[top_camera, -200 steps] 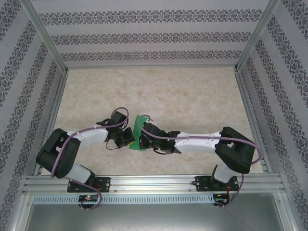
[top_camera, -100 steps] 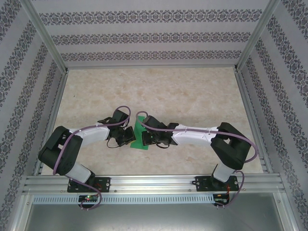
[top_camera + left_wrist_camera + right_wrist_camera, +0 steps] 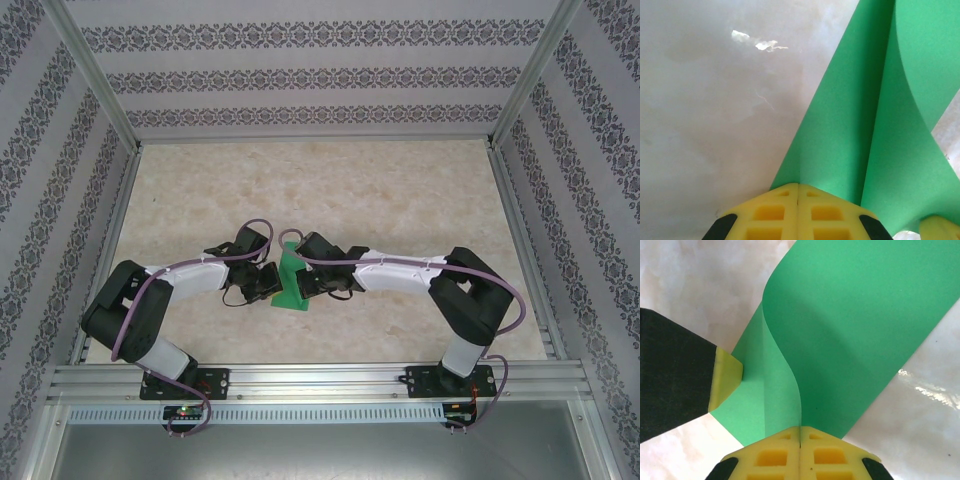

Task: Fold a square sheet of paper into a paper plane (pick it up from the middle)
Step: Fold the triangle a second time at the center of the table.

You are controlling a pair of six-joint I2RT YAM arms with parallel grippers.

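Looking down in the top external view, the left arm [image 3: 190, 280] and the right arm [image 3: 400, 272] meet at the centre of the frame. The square sheet of paper [image 3: 290, 285] lies on the bench between their tips, with a flap of it raised.

In the left wrist view, the left fingers [image 3: 775, 217] sit at the bottom edge, pressed together and clenched on the sheet. The green paper fans out toward the upper right, with one straight crease and a curled layer on the right side.

In the right wrist view, the right fingers [image 3: 830, 460] are likewise clamped on the sheet at the bottom of the frame. From there the paper bends in a soft S toward the upper right. At the left, a black finger with a yellow pad touches the sheet's edge.

By my reading a flap of the sheet is lifted and a first fold is started. No pointed nose, ridge or wings show, so most of the folding is left.

The bench is beige, marbled and glossy, with bright glints. Patterned wallpaper walls [image 3: 320, 80] and an aluminium frame [image 3: 300, 385] enclose it.
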